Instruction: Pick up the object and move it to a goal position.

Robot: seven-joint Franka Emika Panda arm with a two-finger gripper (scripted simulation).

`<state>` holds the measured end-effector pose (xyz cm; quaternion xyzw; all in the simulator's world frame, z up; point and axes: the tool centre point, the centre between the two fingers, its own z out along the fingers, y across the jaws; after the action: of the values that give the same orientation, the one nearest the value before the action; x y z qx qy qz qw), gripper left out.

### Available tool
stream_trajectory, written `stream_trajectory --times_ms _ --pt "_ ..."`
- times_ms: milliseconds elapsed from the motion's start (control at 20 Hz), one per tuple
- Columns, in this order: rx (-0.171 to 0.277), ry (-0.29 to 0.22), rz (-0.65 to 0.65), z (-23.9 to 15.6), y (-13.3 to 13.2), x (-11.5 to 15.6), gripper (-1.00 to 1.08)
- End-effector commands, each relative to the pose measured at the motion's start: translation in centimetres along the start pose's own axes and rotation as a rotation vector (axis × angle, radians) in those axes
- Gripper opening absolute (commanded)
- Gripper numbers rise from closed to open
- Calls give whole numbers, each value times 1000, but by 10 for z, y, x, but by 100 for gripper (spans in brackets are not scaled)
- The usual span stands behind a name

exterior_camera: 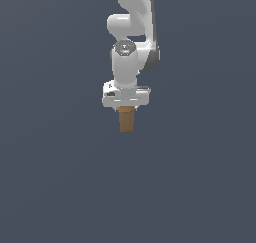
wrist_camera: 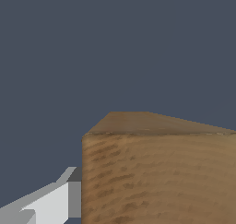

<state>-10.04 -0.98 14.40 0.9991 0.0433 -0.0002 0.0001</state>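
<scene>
Right now I see the arm (exterior_camera: 131,32) coming down from the top of the exterior view, wrist pointed straight down, with the gripper (exterior_camera: 126,108) at about the middle of the frame. The block (exterior_camera: 126,120) hangs directly beneath the white hand — brown, wood-grained, taller than wide and narrower than the hand above it. Its upper end disappears up into the hand, so I cannot see the fingers themselves from this side. Nothing but the flat grey-blue background surrounds the block; I can make out no surface under it.

From the wrist view the block (wrist_camera: 159,172) fills much of the frame, grain running across its near face, with a narrower face angling away. One finger (wrist_camera: 55,202) — white with a grey pad — lies flush against the block's side. The opposite finger is out of frame there. So I read the fingers as drawn in to the block's width and gripping it, though I only see contact on the one side.
</scene>
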Motion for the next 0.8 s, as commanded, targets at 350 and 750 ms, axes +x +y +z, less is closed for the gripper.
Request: stream_trajectory --times_ms 350,750 --pt "0 0 0 1 0 0 -100" --pt "0 0 0 -11 5 3 -100"
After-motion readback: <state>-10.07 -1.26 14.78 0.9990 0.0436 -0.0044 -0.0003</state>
